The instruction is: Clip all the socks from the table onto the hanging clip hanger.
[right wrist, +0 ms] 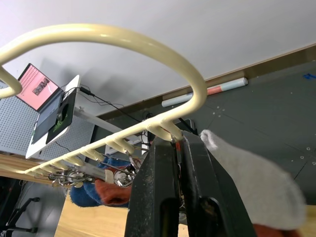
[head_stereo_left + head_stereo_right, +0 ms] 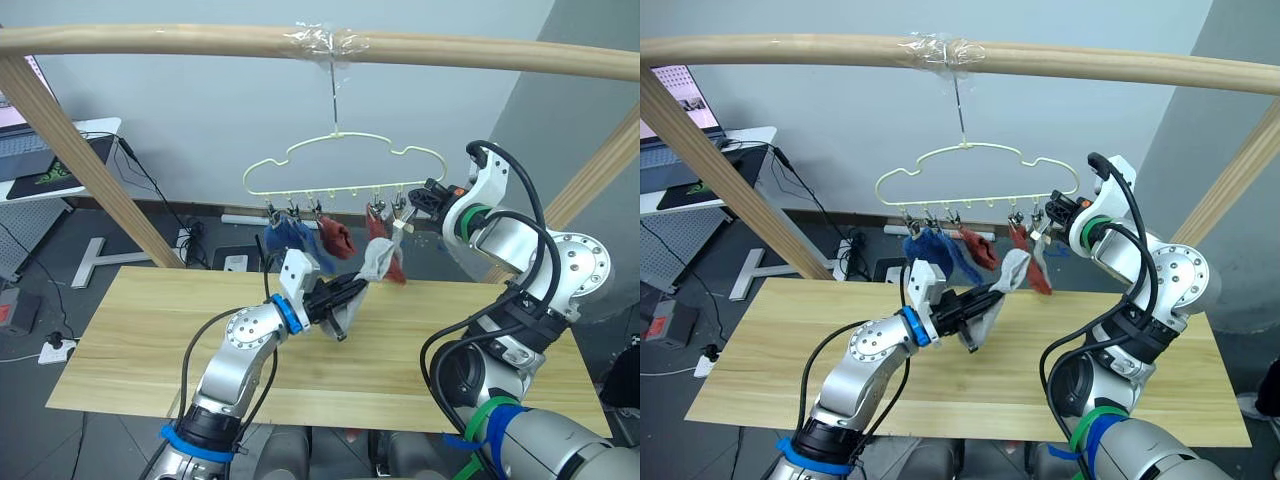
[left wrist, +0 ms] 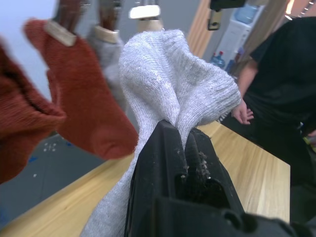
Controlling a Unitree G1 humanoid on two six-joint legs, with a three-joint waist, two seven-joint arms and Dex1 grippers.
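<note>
The table point(image 2: 150, 340) is bare of socks now, so this looks like the last one going up. The left gripper point(image 2: 985, 297) is clenched on a light grey sock point(image 2: 1002, 282), holding it by the middle above the table and lifting its cuff up and to the right toward the clip hanger point(image 2: 340, 165), which hangs by its hook from the taped wooden bar point(image 2: 150, 42). Already clipped along the hanger's lower wire are blue socks point(image 2: 290, 236) at the left, a rust red sock point(image 2: 338, 236) just right of them, and another rust red sock point(image 2: 1036, 266) toward the right end, with a second grey sock point(image 3: 111, 66) showing behind the held one in the left wrist view. The right gripper point(image 2: 428, 199) is up at the right end of the hanger, its fingers point(image 1: 163, 197) closed on the end clip point(image 1: 175, 143) just under the wire's curve, apparently squeezing it to open it. I'd judge the step in hand is feeding the grey cuff into that clip; the next move calls for the left arm to push the cuff edge fully between the clip's teeth before the right fingers let go, and only then should the left release. A person in a black top point(image 3: 281, 74) stands beyond the far right side of the table
</note>
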